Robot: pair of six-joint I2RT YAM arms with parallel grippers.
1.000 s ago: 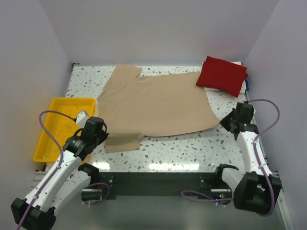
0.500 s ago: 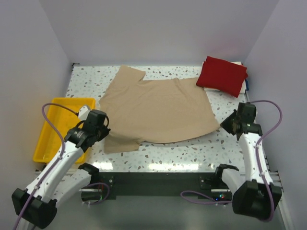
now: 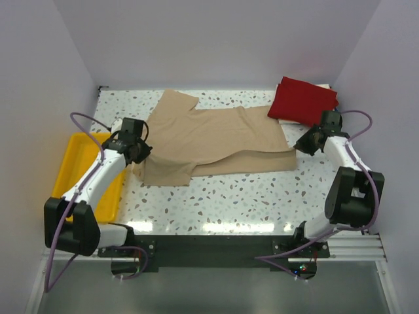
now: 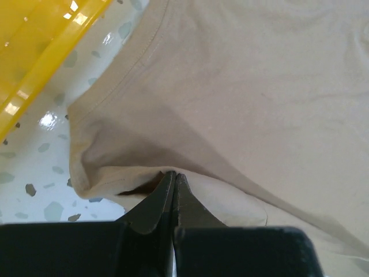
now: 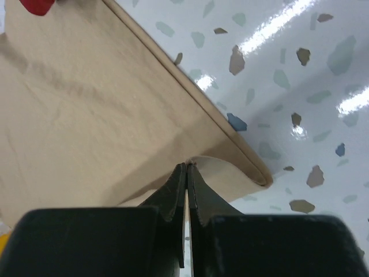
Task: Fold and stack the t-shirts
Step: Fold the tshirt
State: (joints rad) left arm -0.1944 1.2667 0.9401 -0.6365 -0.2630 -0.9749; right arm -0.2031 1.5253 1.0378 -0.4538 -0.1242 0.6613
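At centre of table (image 3: pixel 229 196): tan t-shirt (image 3: pixel 216 140), near side doubled over. Left gripper (image 4: pixel 173 179), 9 o'clock, and right gripper (image 5: pixel 185 170), 3 o'clock, pinch a shoulder and a hem corner, evidently to fold. Dark red t-shirt (image 3: pixel 302 103), folded, 1 o'clock.

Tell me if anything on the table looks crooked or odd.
Nothing spilled or damaged. The tan t-shirt, pinched by the left gripper and right gripper, is half folded and uneven: its near-left sleeve pokes out past the fold.
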